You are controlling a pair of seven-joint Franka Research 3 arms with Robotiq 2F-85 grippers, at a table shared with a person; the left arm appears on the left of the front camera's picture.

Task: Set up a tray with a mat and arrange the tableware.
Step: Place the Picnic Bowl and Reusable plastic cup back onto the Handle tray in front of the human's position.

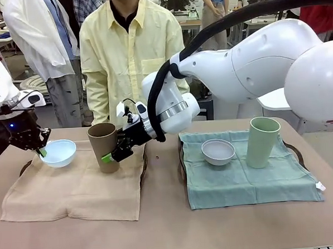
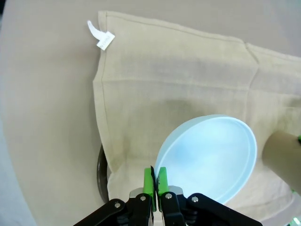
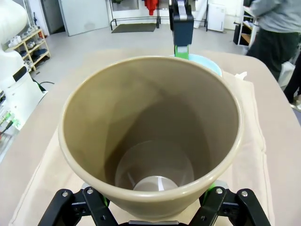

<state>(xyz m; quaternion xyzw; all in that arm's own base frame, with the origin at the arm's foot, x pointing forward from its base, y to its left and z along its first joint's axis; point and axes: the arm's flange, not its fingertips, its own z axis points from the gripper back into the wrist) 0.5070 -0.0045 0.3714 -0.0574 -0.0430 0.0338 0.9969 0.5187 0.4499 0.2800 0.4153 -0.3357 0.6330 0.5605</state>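
My left gripper is shut on the near rim of the pale blue bowl, which is held just above the back left of the beige mat. In the left wrist view the green pads pinch the bowl's edge over the mat. My right gripper reaches across the middle and is shut on the tan-brown cup, which leans slightly with its base on the beige mat. The right wrist view looks down into the cup, with my right gripper clamped around its lower wall. The greyish white bowl and pale green cup stand on the green mat.
Dark tray rims peek out from under both mats, and one shows in the left wrist view as the tray edge. A person in a yellow shirt stands at the far side. A white tag hangs off the beige mat's corner.
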